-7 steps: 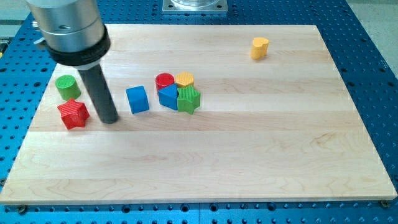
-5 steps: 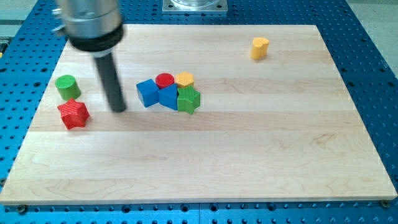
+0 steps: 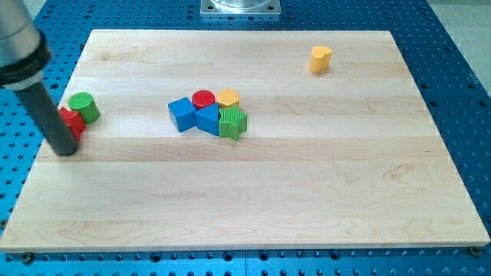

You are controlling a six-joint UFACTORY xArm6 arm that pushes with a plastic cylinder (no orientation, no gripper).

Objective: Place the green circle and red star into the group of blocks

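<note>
Far left edge of the board: the rod's tip (image 3: 67, 149) rests on the board surface close to that edge. The arm carries no gripper, so no open or closed state applies; the tip is a bare rod end.

Red star (image 3: 72, 121): touching the rod on its right side and partly hidden by it. Green circle (image 3: 83, 106): just above and right of the star, apparently touching it. Both sit near the left edge, about mid-height of the board.

Centre-left of the board: the group. Blue cube (image 3: 182, 114), blue block (image 3: 207, 119) (shape unclear), red circle (image 3: 202, 98), yellow block (image 3: 228, 97), green block (image 3: 232, 122), all packed in contact. Well apart from the star and circle.

Key relation: tip is left of the star, star and circle lie between tip and group. Judgement: a rightward push is lined up; the circle sits slightly off-axis and may slip away upward.

Top right corner: lone yellow block (image 3: 321, 58), not involved.
</note>
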